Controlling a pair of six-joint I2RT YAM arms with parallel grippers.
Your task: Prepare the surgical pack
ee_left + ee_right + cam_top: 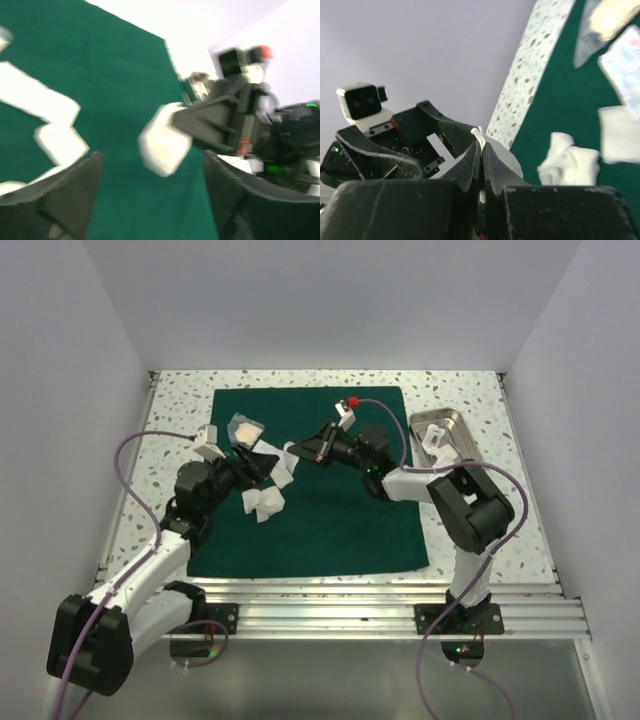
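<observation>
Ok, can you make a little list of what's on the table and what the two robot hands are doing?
green drape: spread flat on the table
steel tray: right of the drape, something white inside
loose gauze packets: on the drape's left part
left gripper: open
right gripper: shut on a white gauze piece
</observation>
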